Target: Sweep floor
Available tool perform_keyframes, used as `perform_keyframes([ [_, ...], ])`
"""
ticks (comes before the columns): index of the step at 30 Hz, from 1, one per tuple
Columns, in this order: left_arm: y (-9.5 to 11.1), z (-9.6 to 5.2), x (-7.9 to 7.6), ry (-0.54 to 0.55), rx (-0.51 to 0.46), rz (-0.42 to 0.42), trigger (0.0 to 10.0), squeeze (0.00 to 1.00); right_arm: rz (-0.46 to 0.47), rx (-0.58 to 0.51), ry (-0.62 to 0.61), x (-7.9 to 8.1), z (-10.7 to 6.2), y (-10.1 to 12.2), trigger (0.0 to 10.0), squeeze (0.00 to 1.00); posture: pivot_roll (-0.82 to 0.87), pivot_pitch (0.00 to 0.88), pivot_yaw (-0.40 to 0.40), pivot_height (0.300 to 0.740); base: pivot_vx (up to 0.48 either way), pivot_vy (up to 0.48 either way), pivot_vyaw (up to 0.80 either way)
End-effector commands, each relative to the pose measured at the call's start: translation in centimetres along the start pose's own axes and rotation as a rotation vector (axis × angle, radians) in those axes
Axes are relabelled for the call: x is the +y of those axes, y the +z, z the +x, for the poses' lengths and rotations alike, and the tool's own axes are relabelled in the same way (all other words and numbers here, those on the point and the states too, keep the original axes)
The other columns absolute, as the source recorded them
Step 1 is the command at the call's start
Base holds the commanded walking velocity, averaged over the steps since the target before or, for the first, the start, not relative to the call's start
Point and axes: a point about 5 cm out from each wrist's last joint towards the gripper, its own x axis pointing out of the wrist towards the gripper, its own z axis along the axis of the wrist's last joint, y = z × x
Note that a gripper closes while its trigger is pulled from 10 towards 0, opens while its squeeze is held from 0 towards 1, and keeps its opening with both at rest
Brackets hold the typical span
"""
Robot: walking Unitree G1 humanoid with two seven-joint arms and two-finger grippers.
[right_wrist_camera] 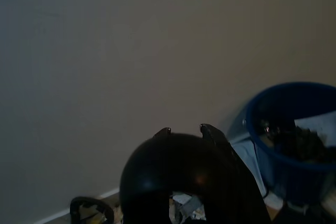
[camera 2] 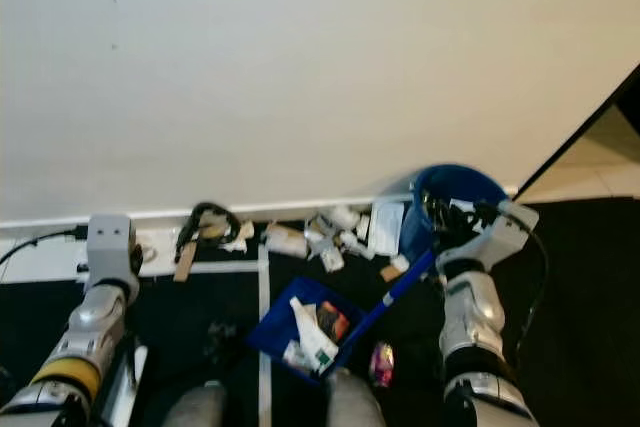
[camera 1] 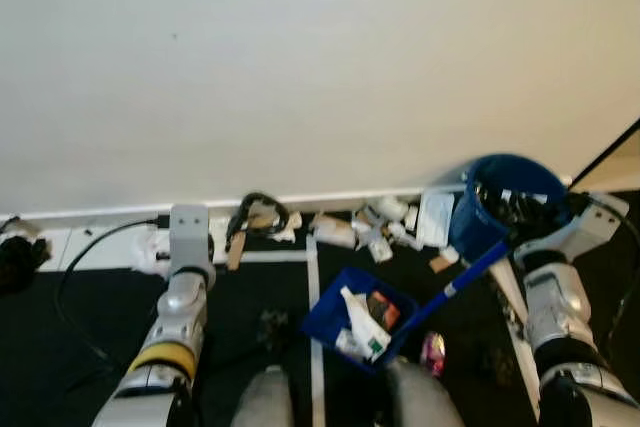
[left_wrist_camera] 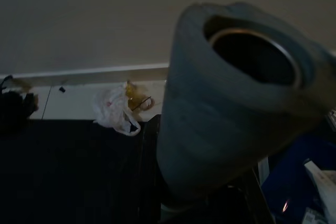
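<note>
Low in the middle of the frame, a blue dustpan (camera 1: 352, 319) is lying on the dark floor (camera 1: 90, 327), holding scraps. Its handle is slanting up toward the right gripper (camera 1: 545, 237) beside the blue bin (camera 1: 505, 202); I cannot tell how the right gripper's fingers stand. Litter (camera 1: 385, 222) is sitting along the wall.

Indoor room, likely a home or a staged test space; the pictures are not settling which. A plain cream wall (camera 1: 320, 57) is meeting a white baseboard (camera 1: 100, 212) at the far side. Dark carpet (camera 1: 60, 347) marked with white tape lines (camera 1: 316, 347) is covering the near floor. Scattered paper litter (camera 1: 385, 222) is lying along the wall beside a blue bin (camera 1: 505, 197).
</note>
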Motion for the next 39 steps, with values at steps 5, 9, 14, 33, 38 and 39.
perform_keyframes([
  [5,-2.9,-0.7,-0.2,0.037,0.139,-0.039,10.0,0.0,-0.002,-0.019,0.012,0.0,0.6,0.7,10.0,0.0,0.1,0.055,-0.038,0.74,0.0,0.0,0.0],
  [9,-2.9,-0.7,0.0,0.059,0.134,-0.034,10.0,0.0,-0.009,-0.012,0.039,0.5,0.9,0.7,10.0,0.0,0.1,0.052,-0.036,0.74,0.0,0.0,0.0],
  [14,-3.0,-0.8,0.6,0.091,0.137,-0.034,10.0,0.0,-0.03,0.013,0.077,1.3,1.2,0.5,10.0,0.0,0.1,0.049,-0.037,0.74,0.0,0.0,0.0],
  [33,-1.2,-0.7,3.2,0.185,-0.004,-0.03,10.0,0.0,-0.103,0.11,0.389,5.9,1.9,-1.0,10.0,0.0,0.13,0.047,-0.054,0.74,0.0,0.0,0.0],
  [38,-0.9,-0.7,2.9,0.174,-0.015,-0.027,10.0,0.0,-0.137,0.137,0.459,6.7,1.6,-1.6,10.0,0.0,0.13,0.046,-0.053,0.74,0.0,0.0,0.0],
  [39,-0.9,-0.6,2.7,0.163,-0.017,-0.025,10.0,0.0,-0.15,0.15,0.492,7.0,1.4,-1.9,10.0,0.0,0.13,0.045,-0.054,0.74,0.0,0.0,0.0],
])
